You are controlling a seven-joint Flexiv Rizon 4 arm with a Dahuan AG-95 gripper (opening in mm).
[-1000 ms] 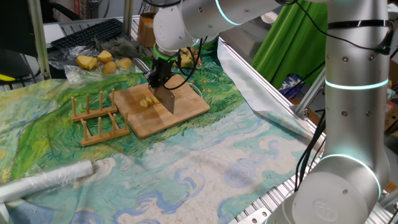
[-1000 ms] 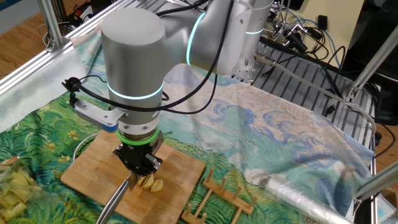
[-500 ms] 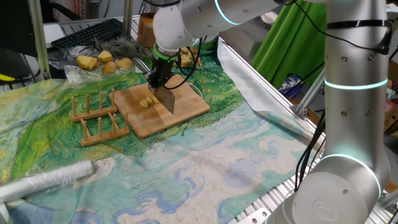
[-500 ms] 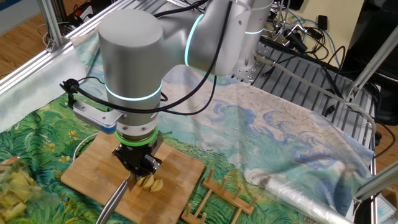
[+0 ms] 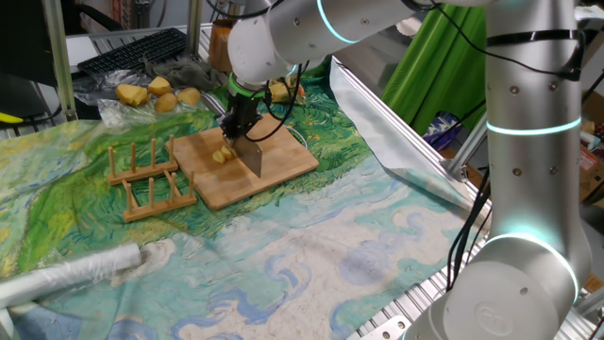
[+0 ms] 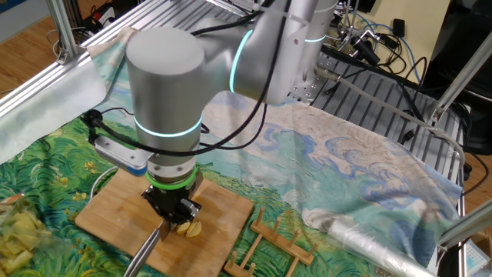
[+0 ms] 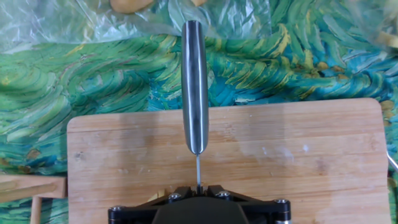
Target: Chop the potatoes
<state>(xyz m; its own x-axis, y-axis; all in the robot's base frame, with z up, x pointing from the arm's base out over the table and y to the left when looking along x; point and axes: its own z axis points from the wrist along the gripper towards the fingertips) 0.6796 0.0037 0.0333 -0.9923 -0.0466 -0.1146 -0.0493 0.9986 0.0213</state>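
Note:
The potatoes are a small cluster of pale-yellow chunks on the wooden board. My gripper stands right over them, shut on a knife whose blade reaches down to the board beside the chunks. In the other fixed view the gripper partly covers the potatoes, and the knife runs toward the lower left. In the hand view the gripper clamps the thin blade, the steel knife handle points away over the board, and only a sliver of potato shows.
Whole potatoes lie in a plastic bag behind the board. A wooden peg rack stands left of the board, touching its edge. A rolled plastic sheet lies near the front left. A painted cloth covers the table.
The gripper with the knife has moved a little lower onto the potato chunks. The chunks and the board stay where they were.

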